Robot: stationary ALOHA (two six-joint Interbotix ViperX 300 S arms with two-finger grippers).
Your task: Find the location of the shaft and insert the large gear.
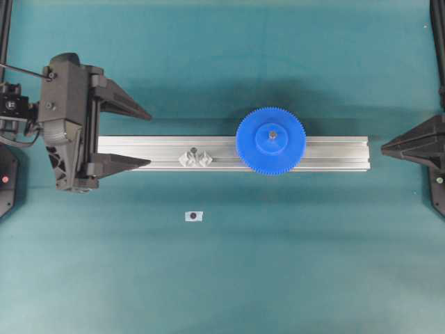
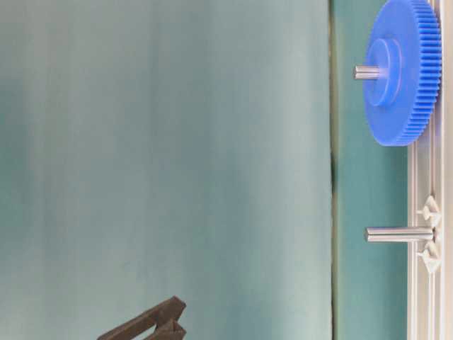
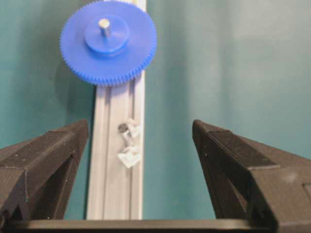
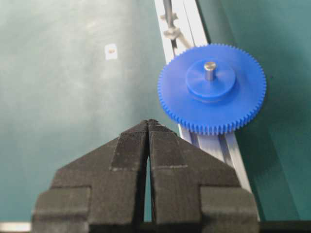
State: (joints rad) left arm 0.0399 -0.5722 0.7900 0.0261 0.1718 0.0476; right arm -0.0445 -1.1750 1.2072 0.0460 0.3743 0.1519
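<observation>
Large gear (image 1: 270, 140) sits flat on the aluminium rail (image 1: 334, 153), toward its right half in the overhead, overhanging both rail edges. A pin (image 4: 209, 70) pokes up through its hub. By the task wording that should be the shaft, but the table-level view shows the bare second pin (image 2: 398, 234) standing longer, so I can't tell which is which.

No readable writing anywhere; the white tag (image 1: 194, 216) on the mat shows only a dark dot.

Clear blocks (image 1: 196, 158) flank the bare pin; any under the gear are hidden.

Left gripper (image 1: 139, 137): jaws wide, empty, straddling the rail's left end. Right gripper (image 4: 147, 127): fingers pressed together, empty, just off the rail's right end. The table-level view catches only one dark fingertip.
</observation>
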